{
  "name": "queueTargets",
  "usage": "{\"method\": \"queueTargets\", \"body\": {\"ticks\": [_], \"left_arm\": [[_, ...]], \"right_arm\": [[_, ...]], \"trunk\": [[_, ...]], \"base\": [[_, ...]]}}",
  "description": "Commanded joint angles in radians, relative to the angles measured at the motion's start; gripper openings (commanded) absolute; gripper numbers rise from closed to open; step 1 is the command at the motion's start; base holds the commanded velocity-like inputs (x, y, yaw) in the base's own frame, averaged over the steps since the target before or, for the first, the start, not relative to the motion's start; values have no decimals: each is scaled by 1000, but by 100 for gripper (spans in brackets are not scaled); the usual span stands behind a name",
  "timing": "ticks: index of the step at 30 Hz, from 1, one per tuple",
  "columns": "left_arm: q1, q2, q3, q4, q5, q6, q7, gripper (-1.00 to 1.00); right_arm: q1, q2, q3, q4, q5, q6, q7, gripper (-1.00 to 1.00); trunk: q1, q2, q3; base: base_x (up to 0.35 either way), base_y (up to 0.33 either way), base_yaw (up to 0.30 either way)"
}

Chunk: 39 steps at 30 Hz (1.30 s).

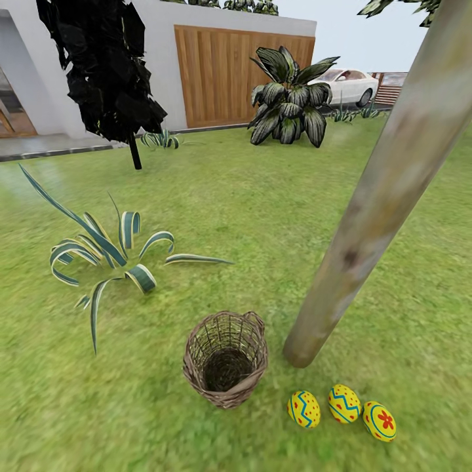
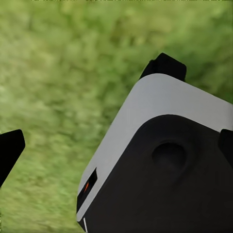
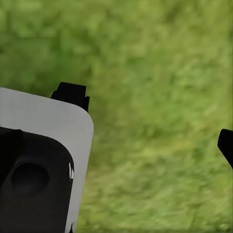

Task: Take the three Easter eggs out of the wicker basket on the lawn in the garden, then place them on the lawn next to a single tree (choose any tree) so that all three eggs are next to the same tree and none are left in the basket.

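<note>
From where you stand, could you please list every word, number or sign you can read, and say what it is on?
No readable words or numbers anywhere.
The eggs carry only patterns: zigzags and dots on two eggs, a red flower mark on the third.
A small orange mark on the robot's grey housing: too blurred to read.
The car's plate: not legible.

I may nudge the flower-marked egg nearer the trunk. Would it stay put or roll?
The flower egg is rounded and smooth, so it would probably roll or wobble sideways. The lawn looks flat, which may stop it soon. It sits close beside another egg, which it might bump.
</note>
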<state>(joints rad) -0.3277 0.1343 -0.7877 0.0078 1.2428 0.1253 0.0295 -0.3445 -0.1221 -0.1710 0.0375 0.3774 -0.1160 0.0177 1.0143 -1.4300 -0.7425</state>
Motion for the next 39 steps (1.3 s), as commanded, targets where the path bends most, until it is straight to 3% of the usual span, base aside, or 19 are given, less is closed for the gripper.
{"method": "queueTargets", "body": {"ticks": [1,11,39], "left_arm": [[-1,0,-8,0,8,4,3,100],[-1,2,-8,0,10,4,3,100],[-1,-6,-8,-5,17,5,1,100]], "right_arm": [[-1,-1,-8,4,6,-7,2,100],[5,0,-8,16,6,-6,8,100],[18,-1,-8,17,1,-5,7,100]], "trunk": [[0,0,-1],[0,0,2],[0,0,46]], "base": [[0,0,0],[0,0,0],[0,0,0]]}}
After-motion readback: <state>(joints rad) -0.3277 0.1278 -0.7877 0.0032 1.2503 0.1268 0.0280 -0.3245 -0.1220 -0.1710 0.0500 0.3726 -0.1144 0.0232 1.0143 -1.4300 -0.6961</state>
